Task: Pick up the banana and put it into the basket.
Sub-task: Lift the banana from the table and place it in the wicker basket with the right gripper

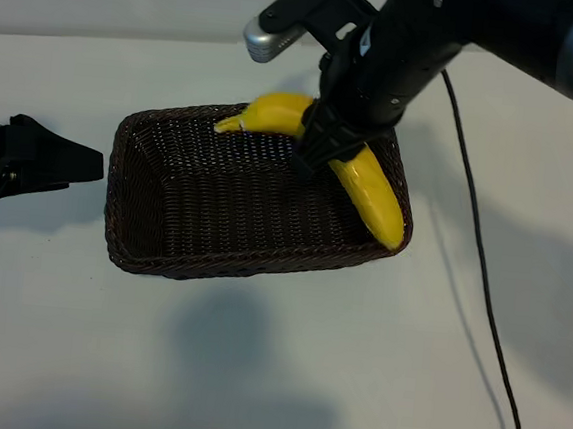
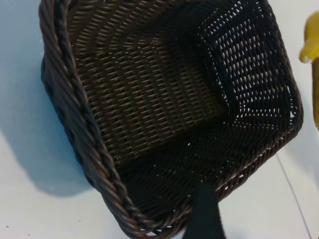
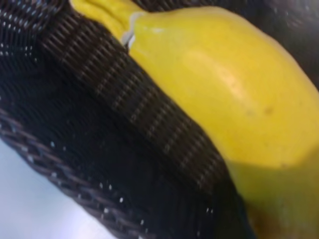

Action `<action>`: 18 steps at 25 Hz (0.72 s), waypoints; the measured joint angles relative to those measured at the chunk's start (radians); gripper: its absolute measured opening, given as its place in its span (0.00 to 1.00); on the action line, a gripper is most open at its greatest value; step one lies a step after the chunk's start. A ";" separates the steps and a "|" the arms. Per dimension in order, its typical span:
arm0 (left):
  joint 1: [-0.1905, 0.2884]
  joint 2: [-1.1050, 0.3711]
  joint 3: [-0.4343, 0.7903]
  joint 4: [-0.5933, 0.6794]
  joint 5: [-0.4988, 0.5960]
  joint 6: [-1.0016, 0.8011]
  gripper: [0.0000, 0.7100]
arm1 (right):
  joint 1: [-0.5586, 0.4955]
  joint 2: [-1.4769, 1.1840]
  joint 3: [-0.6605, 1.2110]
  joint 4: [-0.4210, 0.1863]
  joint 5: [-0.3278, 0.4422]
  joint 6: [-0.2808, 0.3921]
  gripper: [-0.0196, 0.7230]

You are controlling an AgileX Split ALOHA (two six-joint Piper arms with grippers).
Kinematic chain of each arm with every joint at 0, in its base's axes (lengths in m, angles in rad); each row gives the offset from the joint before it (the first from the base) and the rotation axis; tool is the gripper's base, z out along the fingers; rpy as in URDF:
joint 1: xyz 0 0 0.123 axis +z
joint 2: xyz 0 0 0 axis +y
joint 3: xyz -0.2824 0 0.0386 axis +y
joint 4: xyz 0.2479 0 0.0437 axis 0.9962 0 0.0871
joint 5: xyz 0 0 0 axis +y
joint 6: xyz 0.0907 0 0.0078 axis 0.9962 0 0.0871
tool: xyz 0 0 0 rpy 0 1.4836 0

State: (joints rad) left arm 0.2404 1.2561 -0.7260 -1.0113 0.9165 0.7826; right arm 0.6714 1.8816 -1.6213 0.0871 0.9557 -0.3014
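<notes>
Banana (image 1: 374, 192) held crosswise over the far right corner of the basket (image 1: 163, 254). The right gripper (image 1: 318, 142) came down steeply from above and was clamped around the fruit's middle, jaws partly closed on its thickness. The long axis ran diagonally across the basket's far right corner, from the stem end over the far rim to the blunt end over the near right corner, where the tip appeared to ride on or just above the braided rim; contact there could not be settled. The right wrist view showed the yellow skin (image 3: 224, 84) above the basket, with the wicker floor beside it. The basket floor lay below and toward the left of the fruit, so lowering probably called for a shift inward from the far right corner. The left gripper (image 1: 70, 162) waited wide open just beside the basket's left edge, holding nothing.
</notes>
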 joint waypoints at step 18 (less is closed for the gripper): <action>0.000 0.000 0.000 -0.001 0.000 0.009 0.81 | 0.049 0.101 -0.062 0.074 -0.003 -0.525 0.60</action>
State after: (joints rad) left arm 0.2404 1.2561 -0.7260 -1.0121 0.9168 0.7920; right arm 0.7208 1.9831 -1.6835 0.1613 0.9528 -0.8265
